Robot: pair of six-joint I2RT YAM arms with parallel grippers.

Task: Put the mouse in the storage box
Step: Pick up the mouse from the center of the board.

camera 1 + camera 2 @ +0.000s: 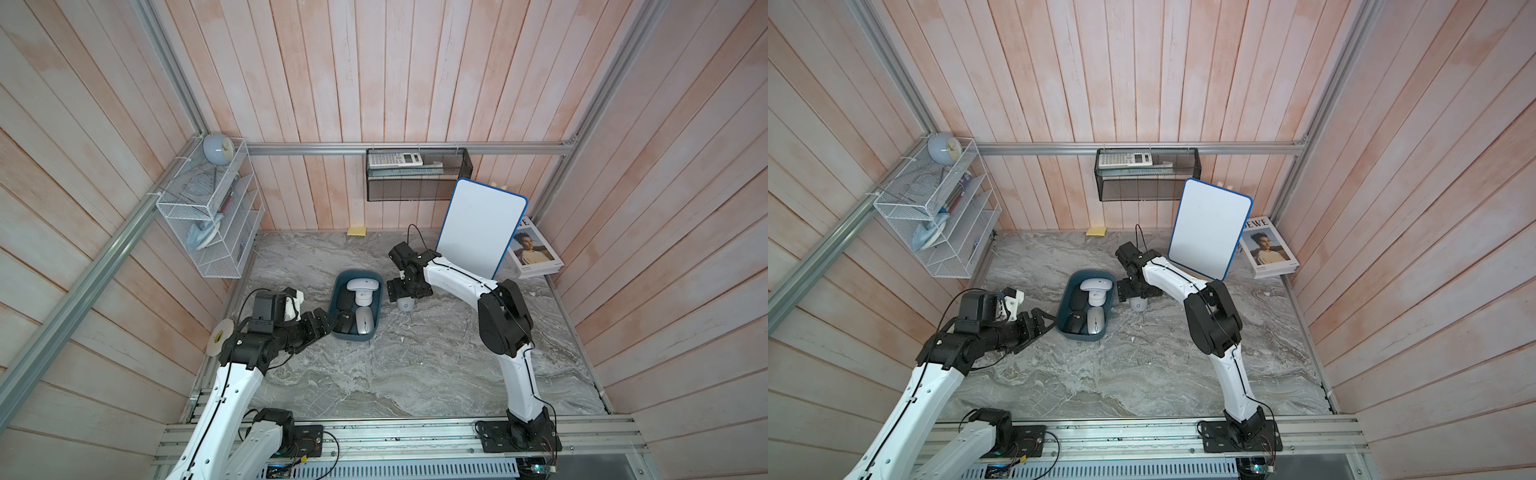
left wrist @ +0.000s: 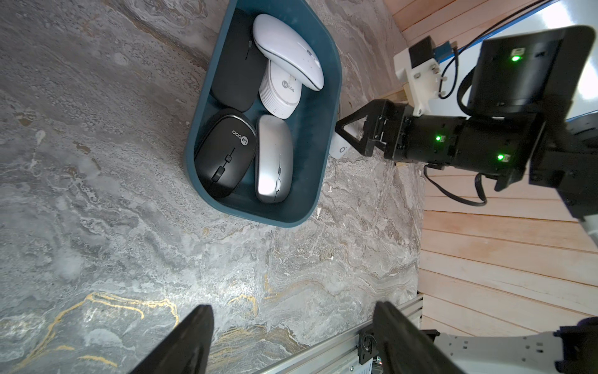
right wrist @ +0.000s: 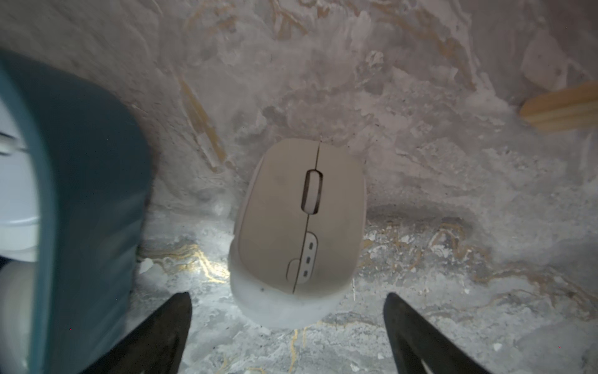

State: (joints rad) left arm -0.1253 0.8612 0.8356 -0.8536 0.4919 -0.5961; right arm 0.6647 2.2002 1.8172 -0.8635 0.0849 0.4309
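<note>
Beige mouse (image 3: 299,226) on the surface (image 3: 453,307) just outside the storage box (image 3: 81,194); right claw (image 3: 288,294) over it, jaws apart, empty; domed shell may squirt free on closing; crowded box leaves little room.

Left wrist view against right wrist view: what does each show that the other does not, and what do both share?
Only the left wrist view: the inside of the storage box, holding five mice, among them a silver mouse; the right gripper from outside; the open left gripper.
Only the right wrist view: the top of the loose mouse with its scroll wheel, lying within the open right gripper, not touched.
Both: the box's teal wall, the marble table, and the loose mouse, though the left wrist view shows only a sliver beside the box.
</note>
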